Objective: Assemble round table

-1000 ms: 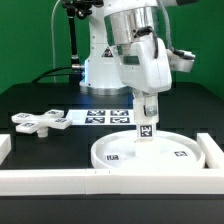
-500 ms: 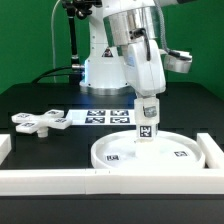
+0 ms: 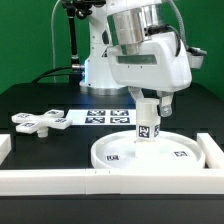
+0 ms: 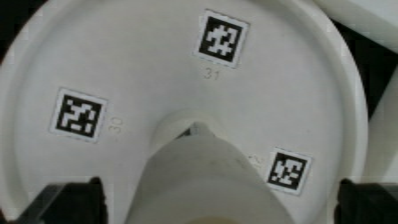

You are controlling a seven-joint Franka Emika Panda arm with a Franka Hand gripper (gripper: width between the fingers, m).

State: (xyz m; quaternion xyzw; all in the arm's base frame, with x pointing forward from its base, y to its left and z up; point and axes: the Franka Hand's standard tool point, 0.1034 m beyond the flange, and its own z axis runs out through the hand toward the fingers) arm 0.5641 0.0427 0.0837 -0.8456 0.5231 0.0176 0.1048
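Note:
The large round rimmed disc (image 3: 185, 143) lies flat on the black table, front right in the exterior view. The short cylinder leg (image 3: 145, 128) stands upright near its middle, a tag facing the camera. My gripper (image 3: 149, 106) comes straight down over the leg's top, a finger on each side. In the wrist view the leg (image 4: 205, 185) rises between the two dark fingers (image 4: 75, 205), with a gap showing on each side; my gripper (image 4: 222, 212) looks open around it, above the tagged disc (image 4: 160, 60). The cross-shaped base (image 3: 38, 121) lies apart at the exterior view's left.
The marker board (image 3: 108, 116) lies flat behind the disc, in front of the robot's base. A long white border wall (image 3: 60, 178) runs along the table's front edge and turns up at the exterior view's right (image 3: 212, 150).
My hand has turned about its vertical axis above the leg and now shows its broad side. The leg stays upright in the same spot on the disc.

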